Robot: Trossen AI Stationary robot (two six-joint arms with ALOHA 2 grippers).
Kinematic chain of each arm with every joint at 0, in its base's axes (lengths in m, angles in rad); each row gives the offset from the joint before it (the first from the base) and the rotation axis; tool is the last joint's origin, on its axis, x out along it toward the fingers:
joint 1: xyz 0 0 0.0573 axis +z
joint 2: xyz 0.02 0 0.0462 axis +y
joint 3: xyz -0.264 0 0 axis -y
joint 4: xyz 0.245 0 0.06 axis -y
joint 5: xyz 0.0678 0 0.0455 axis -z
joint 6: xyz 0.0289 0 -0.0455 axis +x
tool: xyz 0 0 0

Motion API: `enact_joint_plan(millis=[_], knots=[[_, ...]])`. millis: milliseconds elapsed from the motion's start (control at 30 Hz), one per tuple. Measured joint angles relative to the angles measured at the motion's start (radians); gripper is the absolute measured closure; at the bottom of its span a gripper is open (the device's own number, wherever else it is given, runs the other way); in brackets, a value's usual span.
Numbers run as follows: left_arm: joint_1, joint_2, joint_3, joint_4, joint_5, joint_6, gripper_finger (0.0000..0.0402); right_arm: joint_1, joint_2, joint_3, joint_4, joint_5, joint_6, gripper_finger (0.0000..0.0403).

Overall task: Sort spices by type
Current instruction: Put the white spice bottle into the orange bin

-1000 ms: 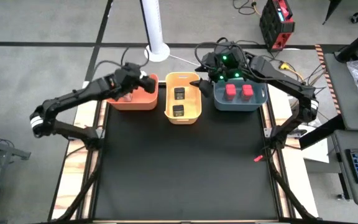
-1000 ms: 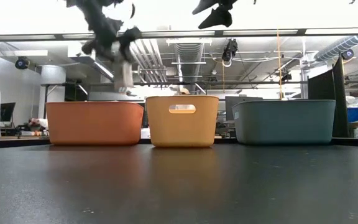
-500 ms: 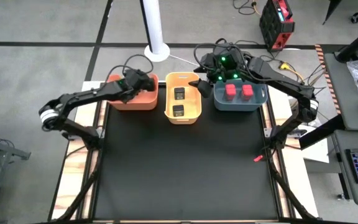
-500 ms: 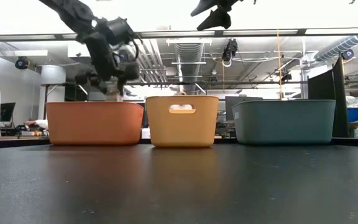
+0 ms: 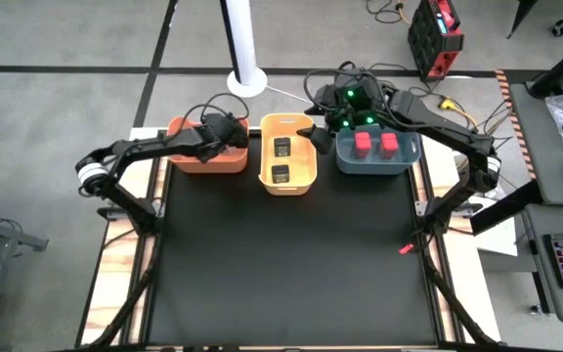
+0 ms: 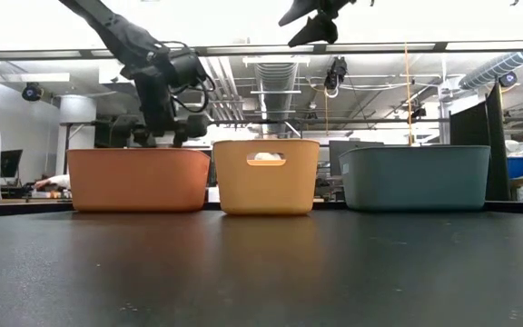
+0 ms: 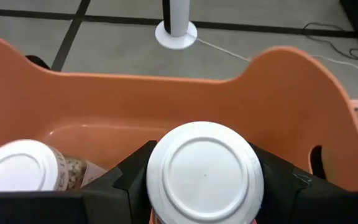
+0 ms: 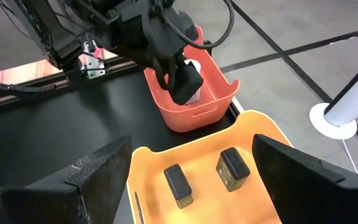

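Since a second ago your left hand (image 7: 201, 193) dropped into the orange bin (image 5: 208, 156), gripping a white-capped jar (image 7: 204, 173) beside its twin (image 7: 18, 173). Released crooked, it probably tips onto that twin. Your right hand (image 8: 191, 180) hung open over the yellow bin (image 5: 288, 179).

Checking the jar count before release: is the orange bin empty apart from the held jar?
No: in the left wrist view a second white-capped jar already lies in the orange bin.
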Motion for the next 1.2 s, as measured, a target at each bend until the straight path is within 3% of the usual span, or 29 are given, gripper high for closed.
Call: enact_joint_plan(millis=[433,1067,1200], knots=[[0.000,0.053,-0.005,0.032,-0.005,-0.009,0.0220,0.000,0.000,-0.003,0.000,0.000,-0.008,0.0097],[0.004,0.095,-0.005,0.061,-0.007,0.006,0.0220,0.000,0.000,-0.009,0.000,0.000,-0.020,0.0081],[0.004,0.095,-0.005,0.064,-0.007,0.006,0.0203,0.000,0.000,-0.010,0.000,0.000,-0.020,0.0089]])
